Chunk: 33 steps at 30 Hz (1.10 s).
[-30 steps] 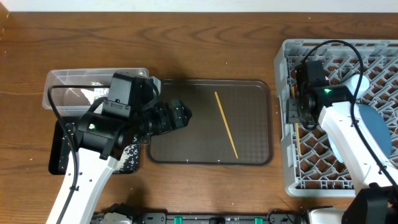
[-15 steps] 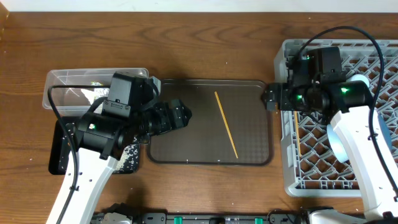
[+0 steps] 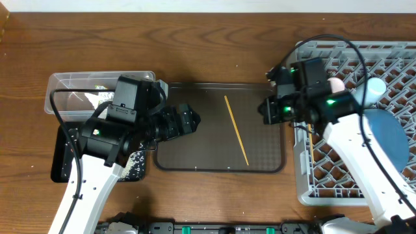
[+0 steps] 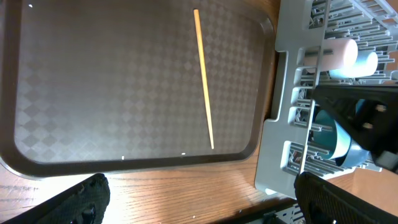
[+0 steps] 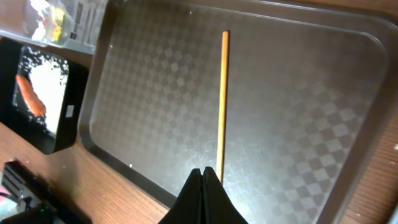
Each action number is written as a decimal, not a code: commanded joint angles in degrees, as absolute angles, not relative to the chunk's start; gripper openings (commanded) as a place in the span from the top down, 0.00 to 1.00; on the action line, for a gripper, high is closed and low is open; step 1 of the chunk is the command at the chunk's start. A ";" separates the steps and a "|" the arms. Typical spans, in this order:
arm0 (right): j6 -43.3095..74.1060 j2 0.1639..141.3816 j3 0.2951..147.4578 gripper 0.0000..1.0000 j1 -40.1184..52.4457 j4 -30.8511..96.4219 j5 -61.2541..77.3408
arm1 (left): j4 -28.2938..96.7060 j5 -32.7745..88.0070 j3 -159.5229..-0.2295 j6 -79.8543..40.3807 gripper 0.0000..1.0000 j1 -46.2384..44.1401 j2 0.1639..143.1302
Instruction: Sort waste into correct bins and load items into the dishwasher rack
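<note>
One wooden chopstick (image 3: 236,130) (image 4: 204,81) (image 5: 221,99) lies along the brown serving tray (image 3: 195,149). My right gripper (image 3: 268,110) (image 5: 203,171) hovers over the tray's right side, shut with nothing in it, its tip well above the tray, right of the chopstick's far half. At the tray's left edge my left gripper (image 3: 188,120) (image 4: 205,205) stays open and empty. The grey dishwasher rack (image 3: 390,58) (image 4: 280,74) holds the blue plate (image 3: 390,133), a pinkish-white cup (image 3: 336,83) and a light blue cup (image 3: 374,88). A carrot (image 5: 30,96) and rice (image 5: 46,84) sit in the black tray (image 3: 62,156).
The clear tub (image 3: 71,84) (image 5: 87,18) stands behind the black tray and holds a wrapper and tissue. A thin wooden stick (image 3: 311,148) lies inside the rack's left edge. The left arm covers much of both bins from above.
My right arm has swung left out of the rack to the tray's right side, and its jaws have closed. The left arm and the chopstick on the tray have not moved.
</note>
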<state>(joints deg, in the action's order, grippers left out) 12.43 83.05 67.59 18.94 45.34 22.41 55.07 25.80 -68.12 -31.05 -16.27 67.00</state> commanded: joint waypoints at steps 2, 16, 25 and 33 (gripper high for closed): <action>17.67 83.70 65.93 0.99 23.31 43.33 14.68 | 55.00 26.35 -68.79 -30.26 0.02 -16.03 67.09; 25.91 87.15 63.13 0.98 34.28 38.46 -1.26 | 55.00 26.35 -68.79 -30.26 0.02 -16.03 67.09; 25.91 95.66 63.13 0.84 36.23 34.48 -1.06 | 55.02 26.35 -68.82 -30.26 0.02 -16.03 67.09; 25.89 103.88 63.13 0.64 36.82 32.05 -1.13 | 55.00 26.35 -68.79 -30.26 0.02 -16.03 67.09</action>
